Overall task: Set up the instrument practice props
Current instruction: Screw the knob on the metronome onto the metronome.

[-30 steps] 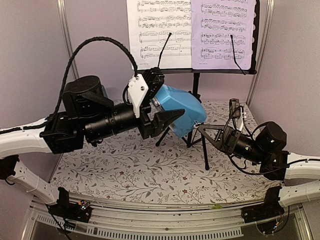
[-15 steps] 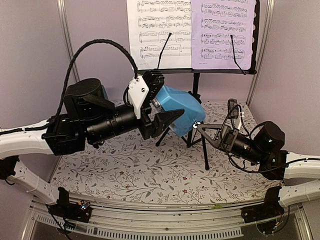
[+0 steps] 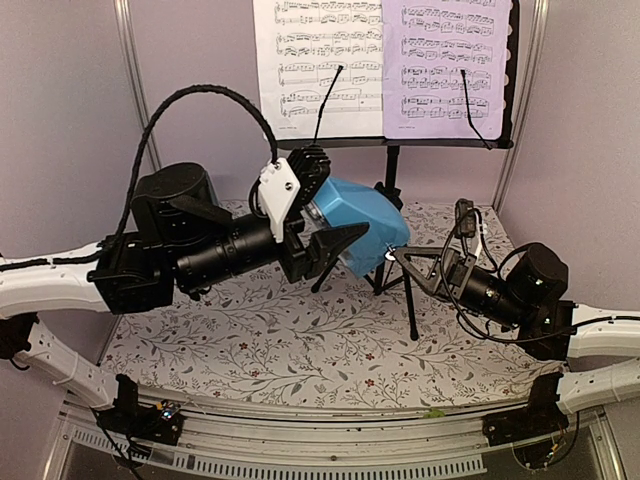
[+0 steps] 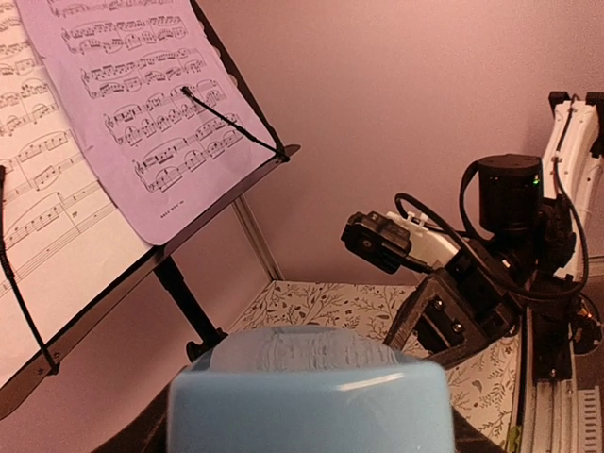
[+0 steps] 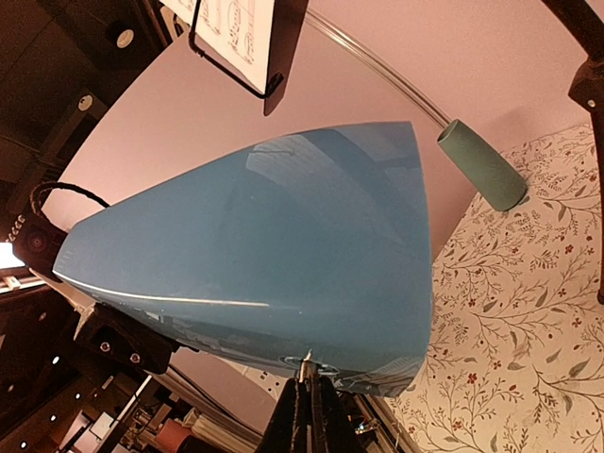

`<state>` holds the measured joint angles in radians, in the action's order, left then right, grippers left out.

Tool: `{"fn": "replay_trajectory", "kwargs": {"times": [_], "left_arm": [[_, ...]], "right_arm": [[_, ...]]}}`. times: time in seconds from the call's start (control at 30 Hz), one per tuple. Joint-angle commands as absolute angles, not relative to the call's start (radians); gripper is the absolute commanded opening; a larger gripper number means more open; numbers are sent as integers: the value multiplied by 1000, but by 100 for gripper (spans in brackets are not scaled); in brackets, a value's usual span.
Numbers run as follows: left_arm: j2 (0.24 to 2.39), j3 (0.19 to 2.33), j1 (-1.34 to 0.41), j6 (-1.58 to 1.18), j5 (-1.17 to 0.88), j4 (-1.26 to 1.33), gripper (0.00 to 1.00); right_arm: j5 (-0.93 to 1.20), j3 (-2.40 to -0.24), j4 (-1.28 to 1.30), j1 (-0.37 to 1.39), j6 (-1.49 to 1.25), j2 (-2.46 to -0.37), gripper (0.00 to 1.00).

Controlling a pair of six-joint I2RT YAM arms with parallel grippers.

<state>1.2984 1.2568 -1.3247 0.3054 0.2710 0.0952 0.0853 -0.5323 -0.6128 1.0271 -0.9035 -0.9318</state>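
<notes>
The black music stand (image 3: 420,143) is at the far edge of the flowered table (image 3: 250,340), close to the back wall. On its tray the white page (image 3: 320,60) is on the left and the lavender page (image 3: 445,60) on the right. Their inner edges meet, and a thin wire arm lies over each page. The lower edges of the pages rest on the ledge of the tray.

Below this ledge and in front of the stand's pole, the left gripper (image 3: 335,195) holds the blue metronome (image 3: 365,215) in the air, tilted, with one finger on each side of it. A gap shows between the metronome and the ledge above it, and the metronome does not touch the table. Its lower edge hangs near the place where the legs of the stand spread out.

The right gripper (image 3: 395,255) comes in low from the right of the stand and crosses in front of the stand's front leg (image 3: 412,300). Its fingers are drawn together, and the tips are at the bottom edge of the metronome, where a small bright metal piece (image 5: 304,362) shows. I cannot tell if they pinch it.

In the right wrist view a teal cup (image 5: 481,165) is seen behind the metronome, near the wall.
</notes>
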Motion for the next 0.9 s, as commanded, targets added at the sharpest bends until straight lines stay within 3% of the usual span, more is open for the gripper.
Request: {"fn": "replay_trajectory", "kwargs": {"times": [0.0,0.23,0.6,0.87], "left_arm": [[1260,1251,-1344,308,276,260,0],[1242,1183,-1347,327,294,353,0],[1194,862,-1401,510,302,979,0],[1265,757,-1435,637,251,1317,0]], "right_arm": [[51,-566,-618,1034,-931,-936,1],[36,-565,-625,1035,-1023,-953,0],[43,-542,-977,1035,-1431,-1075,0],[-33,-561,-1171,1078,-1623,-1160,0]]}}
